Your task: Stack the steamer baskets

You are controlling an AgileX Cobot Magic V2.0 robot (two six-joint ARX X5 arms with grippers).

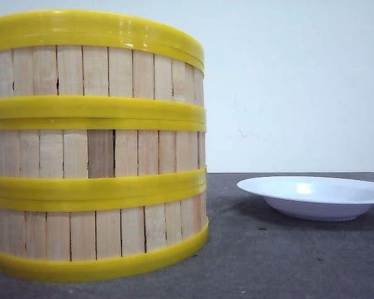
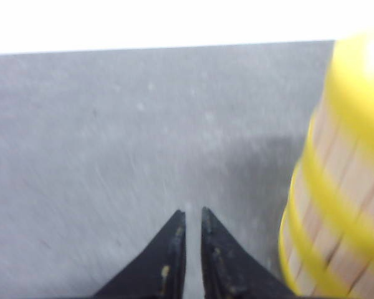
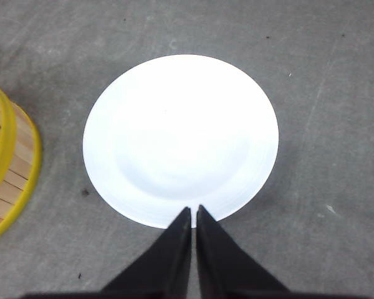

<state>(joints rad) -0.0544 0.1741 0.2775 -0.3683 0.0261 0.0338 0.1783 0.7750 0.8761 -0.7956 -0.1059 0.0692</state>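
Closest to the front camera, filling the left half of the view, stands a stack of three steamer baskets (image 1: 96,146), one squarely on another. Their walls are pale upright wooden slats, with thick yellow rims at top and bottom; one slat in the middle tier is darker brown. The stack sits on a dark grey table (image 1: 287,261). To its right, apart from it and a little farther back, rests a shallow white plate (image 1: 315,196), with a plain white wall behind.

The left wrist view is somewhat blurred. It shows the left gripper (image 2: 193,215) with its two black fingers nearly together, only a thin slit between the tips, holding nothing, above bare grey table. The basket stack rises just beside it at the edge of that view.

In the right wrist view, the right gripper (image 3: 194,210) has its black fingers drawn close, almost touching, with nothing held. Its tips hang over the near rim of the white plate. An edge of the basket stack shows at the side.
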